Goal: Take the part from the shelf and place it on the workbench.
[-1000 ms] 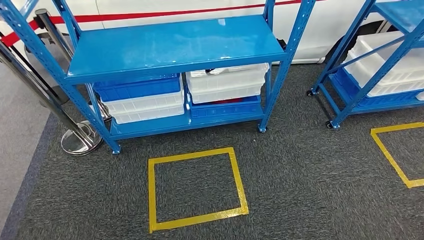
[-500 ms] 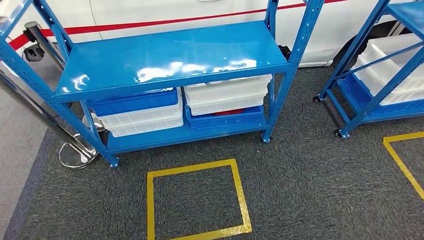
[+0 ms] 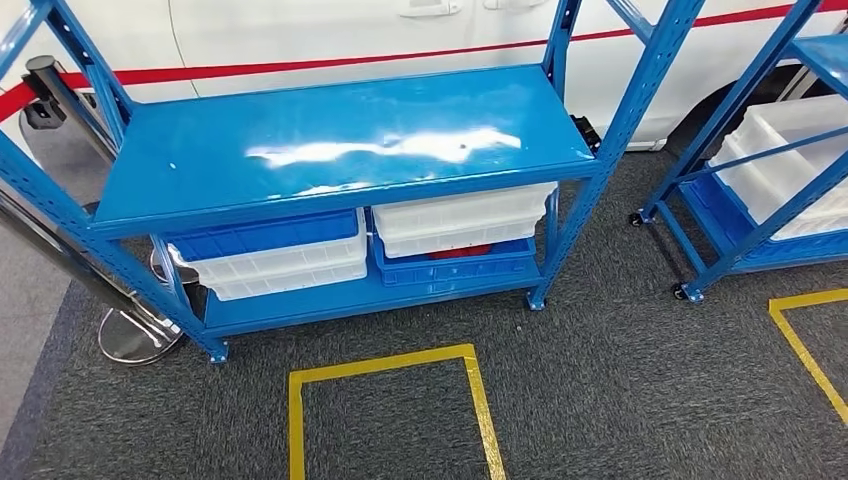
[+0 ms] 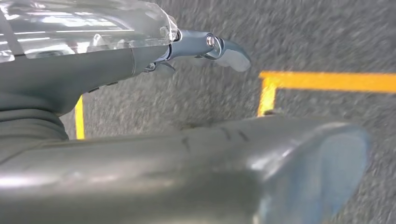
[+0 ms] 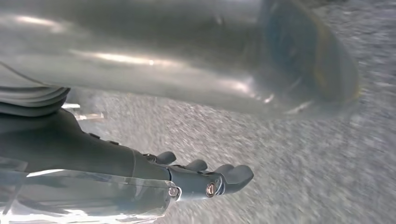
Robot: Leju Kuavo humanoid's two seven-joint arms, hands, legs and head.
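A blue metal shelf rack point(image 3: 340, 150) stands ahead of me in the head view, its wide middle board bare and shiny. On the bottom board, a stack of white and blue bins point(image 3: 270, 255) sits at the left. At the right, white bins point(image 3: 460, 215) rest on a blue bin point(image 3: 455, 268), where something red point(image 3: 460, 252) peeks out. My left hand point(image 4: 93, 70) hangs over the carpet with fingers point(image 4: 229, 51) extended, holding nothing. My right hand point(image 5: 107, 154) also hangs free above the carpet, its fingers point(image 5: 233, 175) apart and holding nothing.
A yellow tape square point(image 3: 385, 365) marks the grey carpet in front of the rack. A chrome stanchion base point(image 3: 130, 335) stands by the rack's left leg. A second blue rack point(image 3: 760, 200) with white bins is at the right. A white car point(image 3: 320, 35) is behind.
The whole picture has shifted: the rack now sits lower and larger, and the yellow square has slid toward the bottom edge. The camera moved; the things on the rack did not.
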